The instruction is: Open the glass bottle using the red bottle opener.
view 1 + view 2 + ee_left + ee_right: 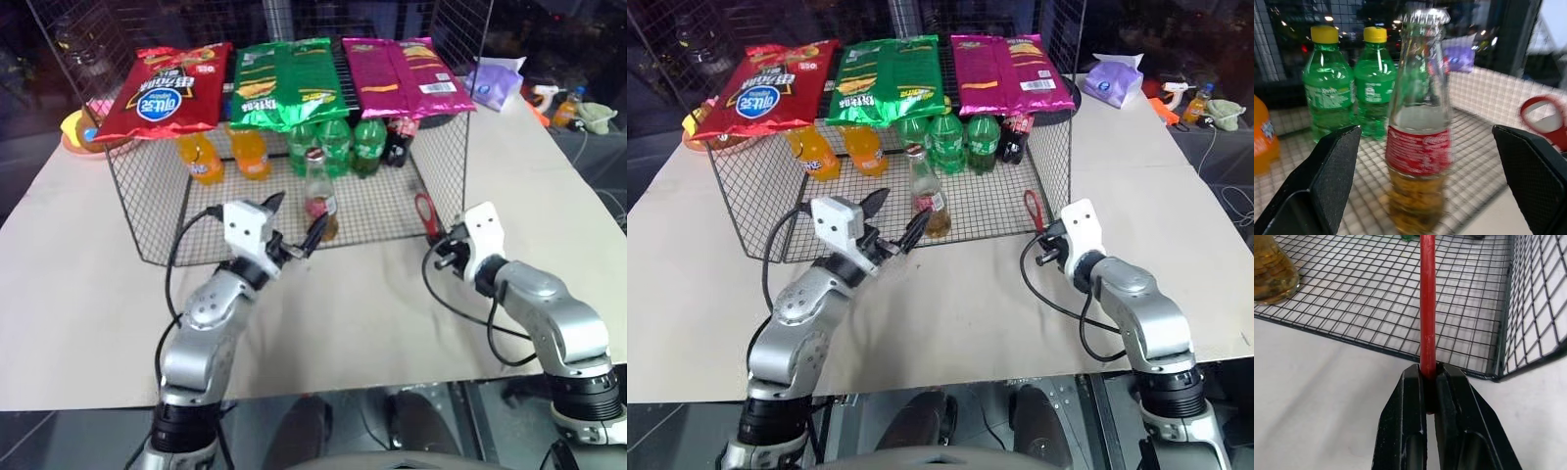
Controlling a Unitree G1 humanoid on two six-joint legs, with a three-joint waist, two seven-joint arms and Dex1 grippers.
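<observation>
Jaws, left gripper (297,221): spread wide, empty, flanking the glass bottle (317,193) without touching it. Jaws, right gripper (1428,377): pressed together on the handle end of the red bottle opener (425,212), head raised.

Glass bottle: upright on the wire basket (147,211) floor, just ahead of the left jaws, cap on. Judged rigid, smooth, breakable, moderately heavy; best held around the labelled body.

Opener: stiff, thin, liable to pivot.

Beyond the bottle: green bottles (336,144), orange bottles (225,154). Chip bags (284,80) on top. Basket stands on pale worktop (372,313).
</observation>
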